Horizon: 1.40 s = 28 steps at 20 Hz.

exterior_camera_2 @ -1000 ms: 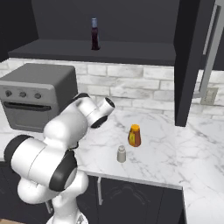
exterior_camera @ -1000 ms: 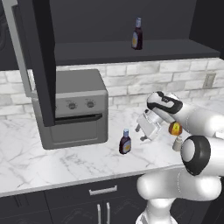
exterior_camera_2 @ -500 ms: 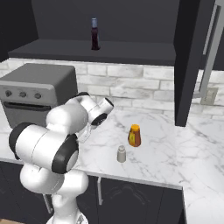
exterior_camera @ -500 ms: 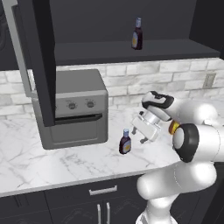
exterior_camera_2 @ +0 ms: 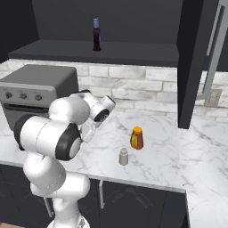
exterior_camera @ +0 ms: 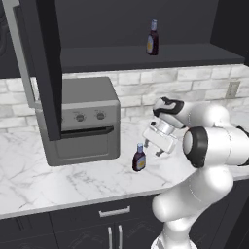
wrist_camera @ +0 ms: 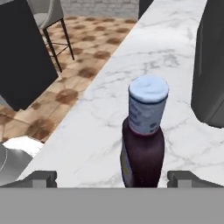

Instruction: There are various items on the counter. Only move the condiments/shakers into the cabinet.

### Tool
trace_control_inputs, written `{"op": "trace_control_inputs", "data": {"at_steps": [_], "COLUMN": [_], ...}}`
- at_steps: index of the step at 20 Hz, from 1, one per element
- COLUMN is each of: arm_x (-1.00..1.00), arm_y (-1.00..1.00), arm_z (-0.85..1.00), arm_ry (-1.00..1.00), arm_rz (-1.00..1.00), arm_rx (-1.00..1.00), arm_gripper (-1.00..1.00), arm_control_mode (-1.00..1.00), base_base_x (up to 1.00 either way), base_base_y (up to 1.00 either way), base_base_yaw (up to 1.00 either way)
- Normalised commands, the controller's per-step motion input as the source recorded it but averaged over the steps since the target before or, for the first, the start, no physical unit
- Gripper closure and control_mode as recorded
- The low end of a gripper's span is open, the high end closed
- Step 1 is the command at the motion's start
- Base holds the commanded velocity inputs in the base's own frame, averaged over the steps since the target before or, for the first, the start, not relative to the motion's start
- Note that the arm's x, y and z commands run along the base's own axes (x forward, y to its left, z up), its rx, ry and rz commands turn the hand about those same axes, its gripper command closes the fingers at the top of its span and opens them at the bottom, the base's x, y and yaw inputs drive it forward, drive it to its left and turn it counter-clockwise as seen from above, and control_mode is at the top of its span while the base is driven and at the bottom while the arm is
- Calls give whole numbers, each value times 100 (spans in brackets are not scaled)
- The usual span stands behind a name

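Dark brown bottle [wrist_camera: 143,144], pale blue cap [wrist_camera: 148,88].

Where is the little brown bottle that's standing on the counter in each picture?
Left base view: the brown bottle stands at centre, right of the toaster oven.
Right base view: I cannot make it out.
Hand view: centre bottom, between the fingertips.
Shared landmark: the toaster oven, at the hand view's right edge.
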Motion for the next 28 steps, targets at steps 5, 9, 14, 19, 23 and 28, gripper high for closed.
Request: {"op": "trace_control_inputs", "data": {"at_steps": [5,9,14,19,23,28], "arm_x": [3,0,5,31,31,23], "arm_y": [0,1,3,1,0,1], "arm_z": [-5,-13,-22,-20,-4,0], "arm_ry": [-1,-3,-6,-1,0,0], "arm_rz": [9,4,0,0,0,0], "arm_rx": [2,3,5,6,0,0], "arm_gripper": [-100,-100,-100,-100,-100,-100], "arm_control_mode": [-100,-100,-100,-100,-100,-100], "base_base_x": [0,0,0,0,0,0], "base_base_y": [0,0,0,0,0,0], "base_base_yaw": [0,0,0,0,0,0]}}
